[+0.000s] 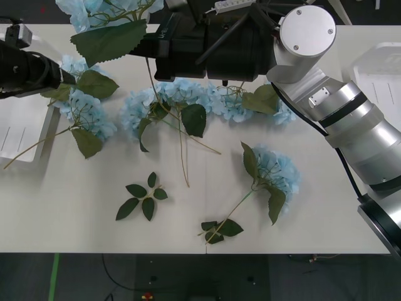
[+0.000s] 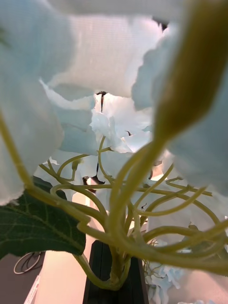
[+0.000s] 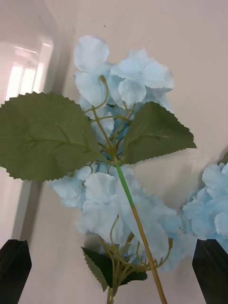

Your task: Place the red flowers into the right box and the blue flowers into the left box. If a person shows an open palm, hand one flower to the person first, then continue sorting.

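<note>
Near bench (image 1: 75,226) edge: loose leaf sprigs (image 1: 143,197); blue flowers (image 1: 207,100) strewn mid-bench; my left tool (image 3: 114,266) open above one stem beside left box (image 1: 19,135); right tool (image 2: 114,285) clamped on a raised stem (image 2: 116,266); right box (image 1: 382,78) far right

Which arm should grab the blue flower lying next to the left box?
Left. The left gripper is open right above that blue flower, beside the left box. The right gripper is busy, shut on another flower by its stem.
</note>
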Controlling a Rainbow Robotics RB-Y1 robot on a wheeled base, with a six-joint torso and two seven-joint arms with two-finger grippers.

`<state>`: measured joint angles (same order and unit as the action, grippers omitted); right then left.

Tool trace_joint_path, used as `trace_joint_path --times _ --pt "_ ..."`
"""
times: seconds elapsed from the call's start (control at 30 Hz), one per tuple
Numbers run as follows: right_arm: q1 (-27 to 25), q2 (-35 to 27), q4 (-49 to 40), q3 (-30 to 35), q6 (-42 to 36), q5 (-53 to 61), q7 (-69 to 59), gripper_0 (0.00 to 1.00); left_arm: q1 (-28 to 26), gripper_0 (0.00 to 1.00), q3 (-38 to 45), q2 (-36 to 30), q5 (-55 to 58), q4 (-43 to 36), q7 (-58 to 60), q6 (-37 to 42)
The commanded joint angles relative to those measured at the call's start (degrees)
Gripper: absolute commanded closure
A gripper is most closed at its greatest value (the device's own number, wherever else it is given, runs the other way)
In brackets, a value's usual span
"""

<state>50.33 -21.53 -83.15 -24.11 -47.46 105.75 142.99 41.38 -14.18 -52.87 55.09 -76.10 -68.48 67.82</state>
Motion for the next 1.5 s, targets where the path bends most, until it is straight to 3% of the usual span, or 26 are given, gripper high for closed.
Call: trace_joint_path --times 0.03,0.2,0.37,0.57,0.77,0.87,1.1,1.23,1.5 --pt "3.02 1.93 -2.19 -0.59 0.44 -0.37 -0.7 1.0 8.01 0.0 -3.05 -0.48 -1.83 5.44 -3.24 -2.61" --pt "3.02 2.02 -2.19 -0.59 0.44 -0.46 -0.7 1.0 8.98 0.0 -3.23 2.68 -2.97 11.15 -3.76 -10.61" --pt "3.02 2.02 -2.19 -0.59 0.44 -0.46 -0.87 1.0 9.15 0.0 -5.51 3.83 -2.88 12.56 -4.29 -12.89" --pt "3.02 2.02 -2.19 -0.59 0.44 -0.55 -0.96 1.0 7.31 0.0 -2.17 -1.8 4.5 1.13 -4.47 0.38" --pt "2.93 2.02 -2.19 -0.59 0.53 -0.55 -0.96 1.0 -9.65 0.0 10.66 -5.75 13.73 -17.32 -5.87 2.75" --pt "2.93 2.02 -2.19 -0.5 0.44 -0.55 -0.96 1.0 -21.43 0.0 16.73 -5.75 17.77 -26.99 -7.19 -1.2" --pt "2.93 2.02 -2.19 -0.59 0.53 -0.46 -0.96 1.0 -42.35 0.0 22.61 -3.12 27.0 -39.3 -16.42 -15.18" --pt "2.93 2.02 -2.19 -0.59 0.53 -0.55 -0.96 1.0 -46.66 0.0 22.7 3.91 28.14 -44.31 -22.04 -19.22" --pt "2.93 2.02 -2.19 -0.77 0.44 -0.55 -1.4 1.0 -45.43 0.0 19.36 19.29 26.3 -51.69 -26.53 -19.75"
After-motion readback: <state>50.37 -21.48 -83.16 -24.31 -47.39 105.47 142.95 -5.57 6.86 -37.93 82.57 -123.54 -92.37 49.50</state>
